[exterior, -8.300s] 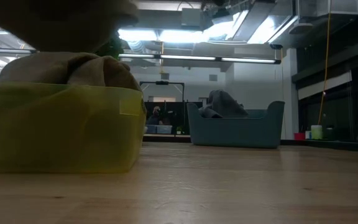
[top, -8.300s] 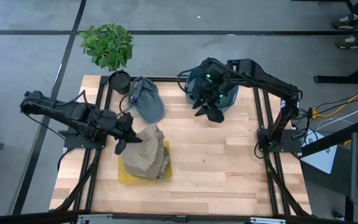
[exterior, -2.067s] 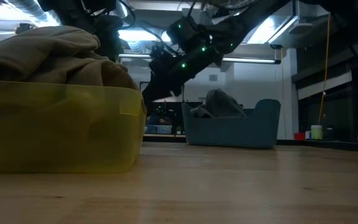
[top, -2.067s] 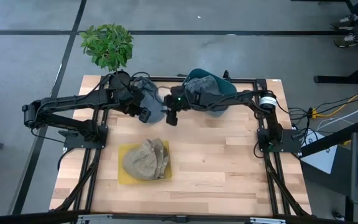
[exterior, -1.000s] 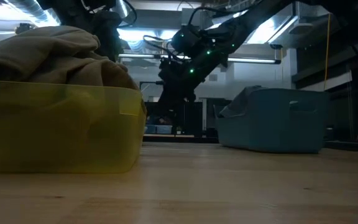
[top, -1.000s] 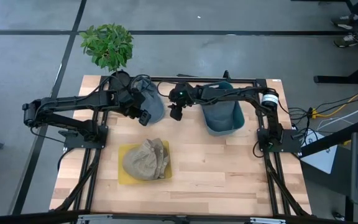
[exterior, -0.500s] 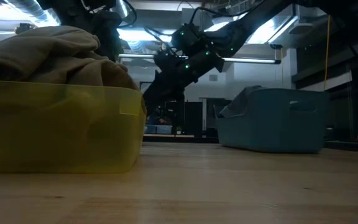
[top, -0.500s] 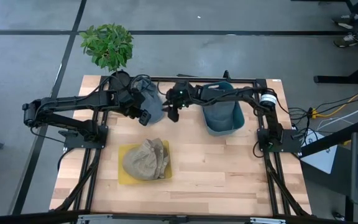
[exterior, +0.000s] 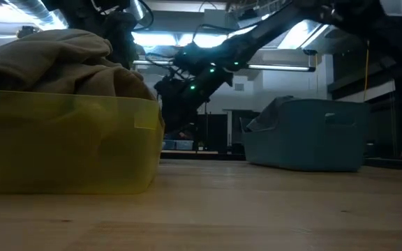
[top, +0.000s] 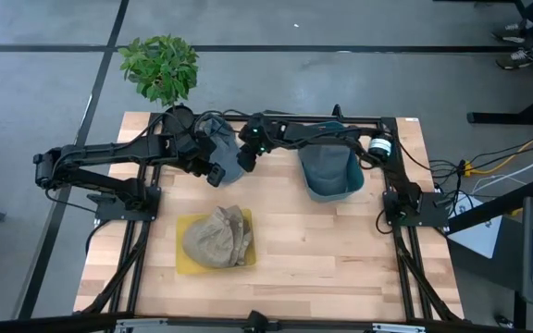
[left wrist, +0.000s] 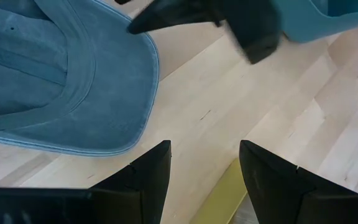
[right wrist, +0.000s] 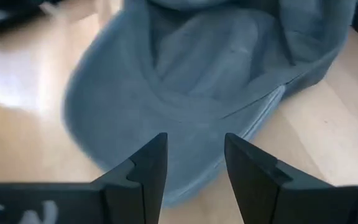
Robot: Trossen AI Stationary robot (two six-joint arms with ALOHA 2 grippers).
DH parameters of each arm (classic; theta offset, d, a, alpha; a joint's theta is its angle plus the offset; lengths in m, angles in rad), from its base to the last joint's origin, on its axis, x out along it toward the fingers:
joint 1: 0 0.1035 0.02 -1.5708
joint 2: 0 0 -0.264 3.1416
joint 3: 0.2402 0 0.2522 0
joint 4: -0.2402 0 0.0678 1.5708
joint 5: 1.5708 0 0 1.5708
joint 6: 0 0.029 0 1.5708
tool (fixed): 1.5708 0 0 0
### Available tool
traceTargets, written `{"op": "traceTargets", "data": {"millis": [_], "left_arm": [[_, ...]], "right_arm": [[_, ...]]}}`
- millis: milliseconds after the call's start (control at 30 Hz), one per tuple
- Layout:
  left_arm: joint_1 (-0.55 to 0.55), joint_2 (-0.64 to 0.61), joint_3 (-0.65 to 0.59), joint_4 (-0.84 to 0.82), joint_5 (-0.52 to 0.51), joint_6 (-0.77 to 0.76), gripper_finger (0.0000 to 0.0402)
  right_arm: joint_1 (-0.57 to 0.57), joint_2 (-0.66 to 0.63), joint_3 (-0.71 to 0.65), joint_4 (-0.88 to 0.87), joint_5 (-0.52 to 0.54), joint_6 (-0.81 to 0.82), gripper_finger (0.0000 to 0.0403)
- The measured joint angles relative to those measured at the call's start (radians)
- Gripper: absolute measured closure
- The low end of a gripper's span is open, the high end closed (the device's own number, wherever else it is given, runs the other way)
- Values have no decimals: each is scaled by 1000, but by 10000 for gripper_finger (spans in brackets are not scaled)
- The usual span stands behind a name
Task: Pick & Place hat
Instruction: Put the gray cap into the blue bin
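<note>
While both hands hover parted and empty, right hand over blue hat, left hand beside, blue bin near.

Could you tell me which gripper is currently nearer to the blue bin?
Right. The right gripper hangs over the blue hat, beside the blue bin; the left gripper is farther, at the hat's other edge.

A potted plant with green leaves stands at the far left corner of the wooden table. Beyond the table is grey floor with dark lines. At the top right edge a pair of shoes shows, probably belonging to a person.
</note>
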Motion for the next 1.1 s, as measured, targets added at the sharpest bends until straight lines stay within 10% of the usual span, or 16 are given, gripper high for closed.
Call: {"op": "traceTargets", "data": {"millis": [533, 800, 1100], "left_arm": [[-34, 0, 0, -2, 3, 0, 217], [-40, 0, 0, -3, 3, 8, 217], [-40, -2, 0, -4, 22, 93, 217]], "right_arm": [[-8, 117, 141, -170, -17, 163, 251], [-8, 115, 141, -175, -61, 163, 378], [-7, 78, 142, -286, -6, 78, 387]]}}
